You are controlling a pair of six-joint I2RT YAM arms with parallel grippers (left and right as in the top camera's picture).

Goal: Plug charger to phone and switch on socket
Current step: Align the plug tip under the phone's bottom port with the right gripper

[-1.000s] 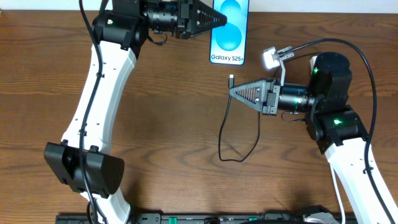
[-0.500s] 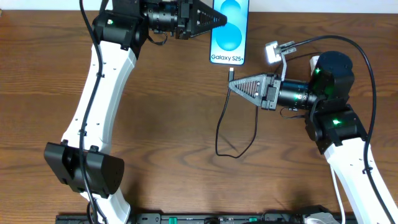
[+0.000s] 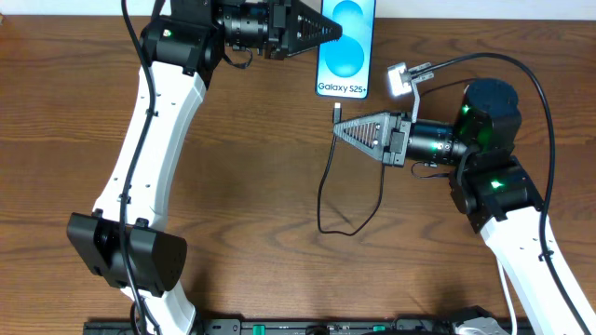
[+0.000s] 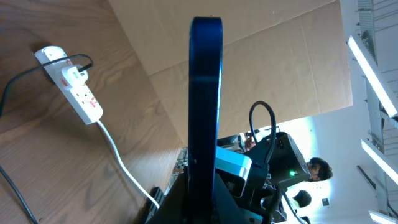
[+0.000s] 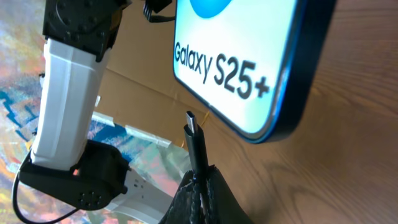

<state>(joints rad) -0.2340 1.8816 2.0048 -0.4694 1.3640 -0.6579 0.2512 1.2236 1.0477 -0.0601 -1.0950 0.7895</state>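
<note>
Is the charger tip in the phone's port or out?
Out. In the right wrist view the thin black cable's connector tip, pinched in the right claw, sits short of the blue-screened smartphone's bottom edge, with a gap.

Brown wooden table (image 3: 251, 186), the phone (image 3: 343, 46) held above it, a loop of charger (image 3: 319, 209), the socket (image 4: 78, 90).

Looks like a lab: wooden table (image 3: 261, 186), cardboard screen (image 4: 280, 62), ceiling strip lights (image 4: 373, 73).

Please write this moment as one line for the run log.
left gripper: shut on phone | right gripper: shut on charger, tip near phone's bottom edge, not inserted | socket: untouched
</note>
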